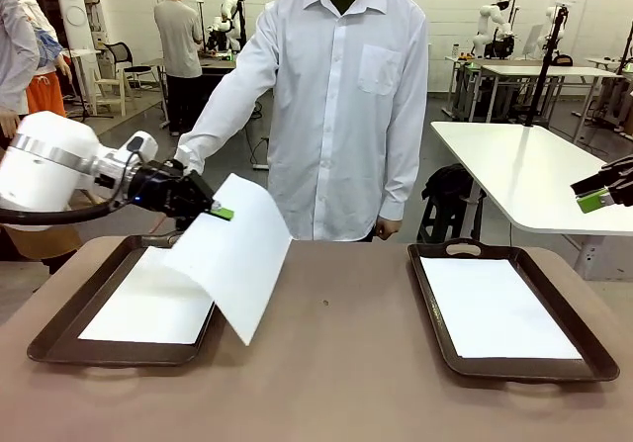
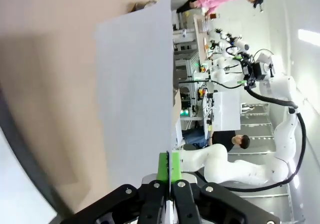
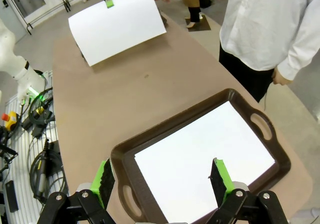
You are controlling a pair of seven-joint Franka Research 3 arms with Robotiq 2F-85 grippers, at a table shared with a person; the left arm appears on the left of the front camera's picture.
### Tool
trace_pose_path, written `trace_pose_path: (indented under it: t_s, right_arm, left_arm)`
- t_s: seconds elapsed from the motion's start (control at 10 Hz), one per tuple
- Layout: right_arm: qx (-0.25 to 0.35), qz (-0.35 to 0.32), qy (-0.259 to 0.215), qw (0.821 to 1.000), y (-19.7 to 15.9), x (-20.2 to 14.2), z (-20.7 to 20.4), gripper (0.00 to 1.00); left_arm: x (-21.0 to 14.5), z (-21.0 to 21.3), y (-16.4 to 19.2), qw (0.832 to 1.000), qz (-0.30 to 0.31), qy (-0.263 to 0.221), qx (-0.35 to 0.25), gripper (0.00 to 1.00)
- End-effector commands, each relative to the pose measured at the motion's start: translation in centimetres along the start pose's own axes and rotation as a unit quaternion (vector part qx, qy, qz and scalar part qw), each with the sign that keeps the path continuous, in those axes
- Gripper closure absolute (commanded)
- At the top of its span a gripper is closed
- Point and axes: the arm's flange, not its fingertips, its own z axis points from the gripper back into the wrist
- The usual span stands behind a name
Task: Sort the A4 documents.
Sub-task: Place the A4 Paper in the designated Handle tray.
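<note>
- A4 documents: one sheet (image 1: 235, 254) hangs curled above the table's left side, pinched by one edge in the left gripper (image 1: 220, 212), and could slip or crease.
- It could miss the left tray (image 1: 59, 335) (one sheet (image 1: 148, 309) already inside).
- Right gripper (image 3: 162, 178), fingers spread and empty, hovers over the right tray (image 3: 200, 116) near the table's right edge; its sheet (image 3: 205, 166) could be nudged.

front: level across table (image 1: 336, 383) | wrists: close, right looks down | shared: table

One blank A4 sheet (image 1: 232, 254) hangs curled above the left tray's sheet (image 1: 148, 309); another (image 1: 497, 309) lies flat in the right tray.
</note>
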Motion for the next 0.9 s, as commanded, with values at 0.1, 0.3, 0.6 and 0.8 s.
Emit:
trace_pose_path:
  t_s: [0.1, 0.3, 0.6, 0.8]
  right_arm:
    - [0.004, 0.001, 0.000, 1.000, 0.1, 0.0, -0.2, 0.00]
    - [0.004, 0.001, 0.000, 1.000, 0.1, 0.0, -0.2, 0.00]
    - [0.004, 0.001, 0.000, 1.000, 0.1, 0.0, -0.2, 0.00]
    - [0.004, 0.001, 0.000, 1.000, 0.1, 0.0, -0.2, 0.00]
  left_arm:
    - [-1.1, 3.5, -0.8, 0.999, 0.020, 0.020, 0.037, 0.99]
    - [-0.6, 5.1, 0.3, 0.999, -0.021, 0.043, 0.023, 0.99]
    - [-0.4, 5.4, 4.2, 0.997, -0.041, 0.067, 0.016, 0.99]
    - [-1.2, 7.8, 6.0, 0.999, -0.018, 0.025, 0.028, 0.99]
